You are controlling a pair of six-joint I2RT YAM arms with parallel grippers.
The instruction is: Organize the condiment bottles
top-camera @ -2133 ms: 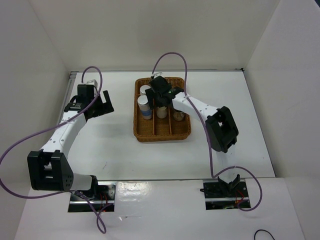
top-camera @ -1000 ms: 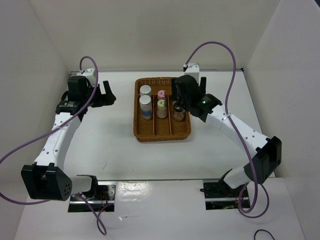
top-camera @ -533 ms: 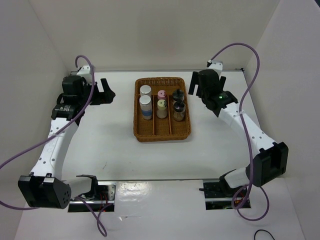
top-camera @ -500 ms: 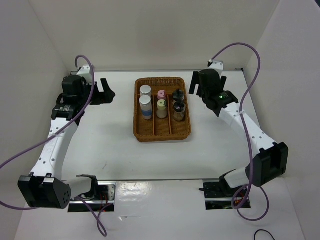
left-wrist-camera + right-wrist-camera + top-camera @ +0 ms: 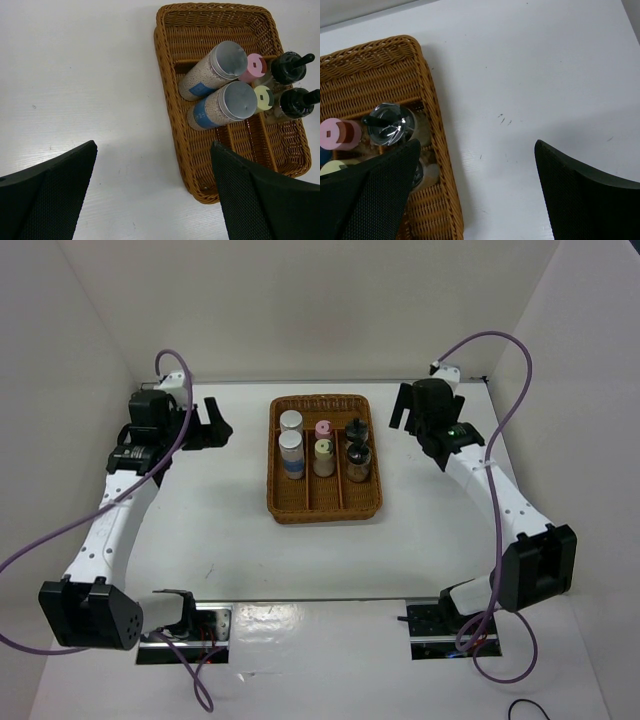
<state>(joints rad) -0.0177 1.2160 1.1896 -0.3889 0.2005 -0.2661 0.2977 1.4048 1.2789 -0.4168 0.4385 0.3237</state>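
The left gripper (image 5: 212, 427) was found over the left of the table (image 5: 220, 530), well apart from the wicker basket (image 5: 325, 510), with its jaws spread wide and nothing held between them. In the basket's left compartment the two silver-capped bottles (image 5: 291, 421) were seen upright, one behind the other. In the middle compartment the pink-capped bottle (image 5: 323, 428) was set behind the yellow-capped bottle (image 5: 324, 448), and in the right compartment the two black-topped bottles (image 5: 357, 429) were stood likewise. All six condiment bottles (image 5: 291, 442) were thus located in the far half of the basket, paired by kind, and none was seen on the table. The right gripper (image 5: 408, 412) was noted near the basket's far right corner, not touching it, with its jaws fully parted and empty. The sorting was judged complete or nearly so, and the step in hand was taken to be the clearing of both arms. It was advised that the arms be drawn high and outward with jaws kept apart, so that the basket rim would not be brushed, the black spouts not clipped, and the purple cables (image 5: 487, 334) not trailed over the bottles. Blue labels (image 5: 201, 112) were recorded on both silver-capped bottles, but no wording could be read. A small square mark was seen on the pink cap, and no brand name was legible anywhere
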